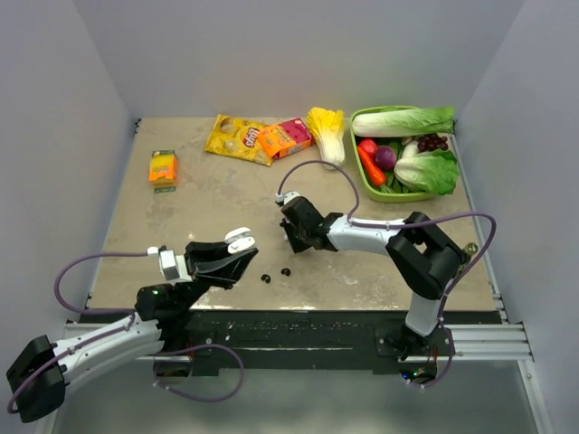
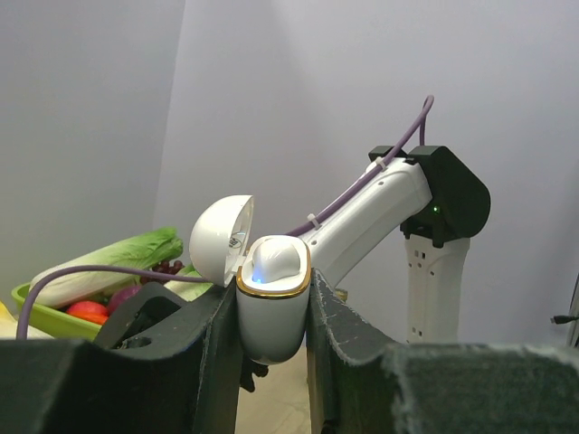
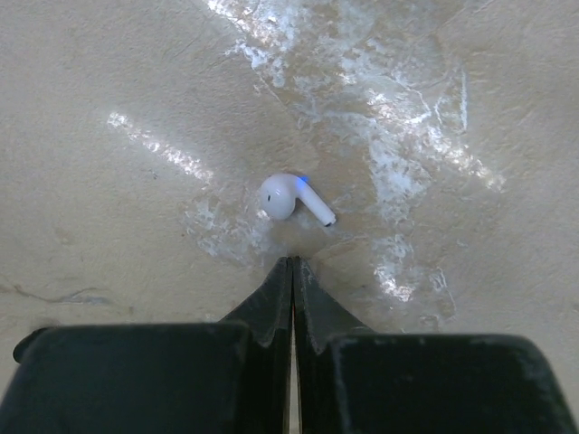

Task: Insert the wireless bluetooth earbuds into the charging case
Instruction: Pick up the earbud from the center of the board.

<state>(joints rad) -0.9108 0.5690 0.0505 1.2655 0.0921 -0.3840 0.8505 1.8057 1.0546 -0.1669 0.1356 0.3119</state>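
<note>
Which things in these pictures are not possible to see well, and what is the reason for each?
1. Left wrist view: in the white charging case, held by the left claw, the seated white earbud hides whether the second slot is empty.
2. Top view: the black earbuds are too small to show shape.
3. Top view: the right claw seems to cover the loose white earbud.

Case (image 2: 271, 294) in left claw (image 1: 235, 251), earbud (image 3: 288, 197) on table (image 3: 109, 136) just before right claw (image 3: 292, 265) (two buds (image 1: 266, 278) between the claws)
</note>
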